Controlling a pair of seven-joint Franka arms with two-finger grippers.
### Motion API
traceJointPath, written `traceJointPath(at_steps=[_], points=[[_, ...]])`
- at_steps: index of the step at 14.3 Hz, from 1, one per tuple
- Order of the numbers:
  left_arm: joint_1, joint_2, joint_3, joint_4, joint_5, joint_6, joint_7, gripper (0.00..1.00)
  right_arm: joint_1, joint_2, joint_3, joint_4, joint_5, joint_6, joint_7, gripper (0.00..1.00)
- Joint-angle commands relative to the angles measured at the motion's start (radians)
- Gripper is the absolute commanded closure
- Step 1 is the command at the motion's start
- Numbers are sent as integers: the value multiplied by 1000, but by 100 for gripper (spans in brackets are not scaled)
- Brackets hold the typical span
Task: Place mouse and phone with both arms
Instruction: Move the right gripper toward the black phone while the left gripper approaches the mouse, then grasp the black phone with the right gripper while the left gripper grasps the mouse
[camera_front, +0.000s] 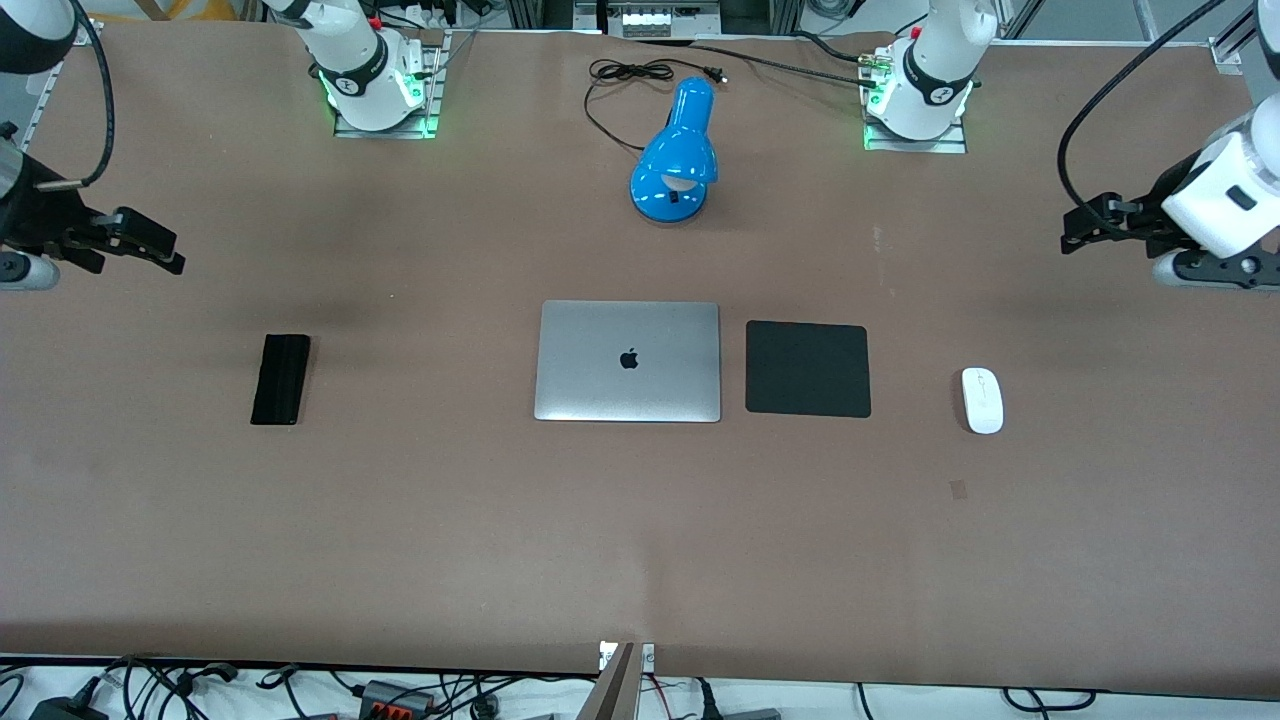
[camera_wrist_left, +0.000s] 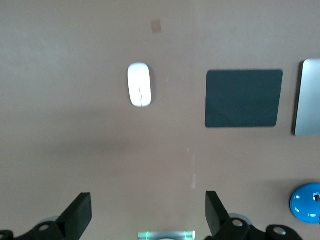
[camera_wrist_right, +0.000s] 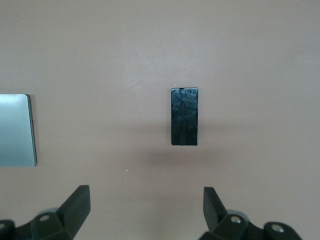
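Observation:
The black phone (camera_front: 280, 379) lies flat on the brown table toward the right arm's end, apart from the laptop. In the right wrist view the phone (camera_wrist_right: 184, 116) sits ahead of my right gripper (camera_wrist_right: 145, 196), which is open and holds nothing. That right gripper (camera_front: 160, 248) hangs over bare table at its own end. The white mouse (camera_front: 982, 400) lies toward the left arm's end, beside the mouse pad. My left gripper (camera_front: 1078, 226) hovers over bare table there. In the left wrist view the left gripper (camera_wrist_left: 148, 202) is open and holds nothing, with the mouse (camera_wrist_left: 139, 84) ahead of it.
A shut silver laptop (camera_front: 628, 361) lies mid-table with a square black mouse pad (camera_front: 807, 369) beside it. A blue desk lamp (camera_front: 678, 155) and its cable stand farther from the front camera, between the arm bases. A small tape patch (camera_front: 958, 488) lies nearer the front camera than the mouse.

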Motion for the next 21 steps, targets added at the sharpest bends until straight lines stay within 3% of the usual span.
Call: traceJointPath(at_steps=[1, 4, 6, 8, 14, 17, 21], points=[[4, 86, 4, 38, -6, -12, 20, 0, 0, 51, 0, -2, -11, 5, 5, 0], [3, 310, 7, 192, -2, -13, 29, 0, -16, 168, -6, -10, -24, 80, 6, 0], [1, 412, 7, 198, 7, 11, 29, 0, -39, 237, -6, -13, -24, 145, 6, 0], [16, 479, 7, 172, 9, 124, 30, 0, -50, 298, -7, -14, -26, 194, 6, 0], [40, 519, 8, -44, 11, 555, 38, 0, -40, 447, -7, -45, -70, 356, 109, 0], [52, 515, 8, -206, 17, 822, 75, 0, -50, 521, -7, -45, -70, 395, 132, 0], [64, 518, 8, -358, 18, 1066, 76, 0, -69, 578, -7, -45, -70, 400, 131, 0]])
